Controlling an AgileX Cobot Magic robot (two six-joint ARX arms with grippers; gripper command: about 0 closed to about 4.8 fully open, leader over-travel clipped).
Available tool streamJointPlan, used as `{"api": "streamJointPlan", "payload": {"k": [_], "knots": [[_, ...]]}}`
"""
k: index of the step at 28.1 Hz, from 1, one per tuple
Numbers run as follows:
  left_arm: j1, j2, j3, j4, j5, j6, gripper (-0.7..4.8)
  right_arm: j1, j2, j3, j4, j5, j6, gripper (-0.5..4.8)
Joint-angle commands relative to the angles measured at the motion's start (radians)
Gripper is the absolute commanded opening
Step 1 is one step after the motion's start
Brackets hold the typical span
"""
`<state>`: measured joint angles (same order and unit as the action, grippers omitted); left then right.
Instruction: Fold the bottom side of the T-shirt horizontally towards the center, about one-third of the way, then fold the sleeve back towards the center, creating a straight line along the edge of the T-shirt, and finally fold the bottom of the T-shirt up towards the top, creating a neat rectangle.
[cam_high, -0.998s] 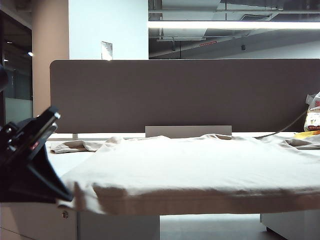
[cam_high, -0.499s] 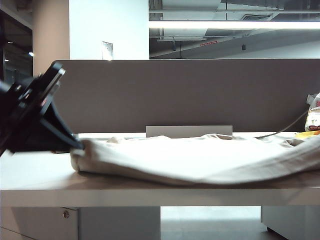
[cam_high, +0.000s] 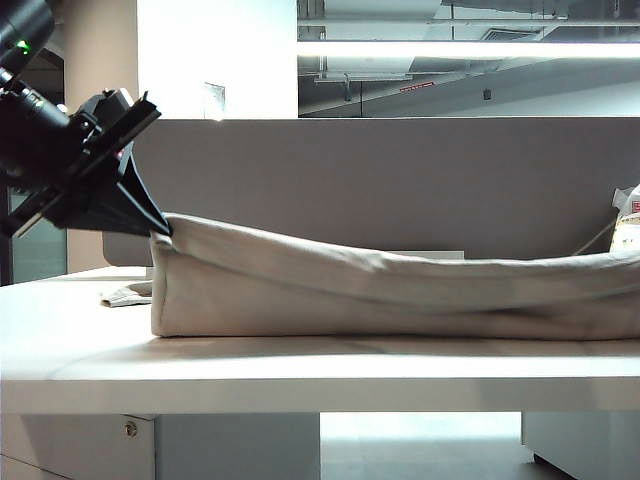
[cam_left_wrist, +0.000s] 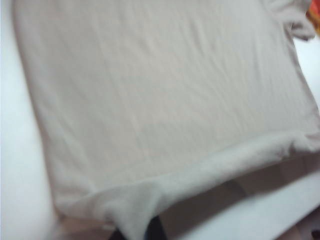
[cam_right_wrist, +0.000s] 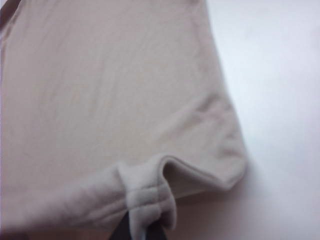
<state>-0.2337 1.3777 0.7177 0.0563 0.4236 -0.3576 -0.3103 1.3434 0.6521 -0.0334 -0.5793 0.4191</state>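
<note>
Though cloth hides their tips, left tool (cam_high: 160, 228) and right tool (cam_right_wrist: 142, 231) pinch the T-shirt (cam_high: 400, 290).

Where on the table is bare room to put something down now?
Bare white table runs along the near edge, before the lifted T-shirt, and at the left corner under the left gripper. The middle is crowded: both grippers hold the shirt; the right gripper shows only in its wrist view.
</note>
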Motion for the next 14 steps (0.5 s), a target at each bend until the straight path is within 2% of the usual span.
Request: {"api": "streamJointPlan", "payload": {"k": [1, 14], "knots": [[0.023, 0.040, 0.040, 0.005, -0.007, 0.011, -0.06, 0.011, 0.057, 0.050, 0.016, -0.007, 0.000, -0.05], [0.040, 0.244, 0.209, 0.005, -0.021, 0.037, -0.06, 0.105, 0.293, 0.293, 0.039, 0.004, 0.000, -0.05]]}}
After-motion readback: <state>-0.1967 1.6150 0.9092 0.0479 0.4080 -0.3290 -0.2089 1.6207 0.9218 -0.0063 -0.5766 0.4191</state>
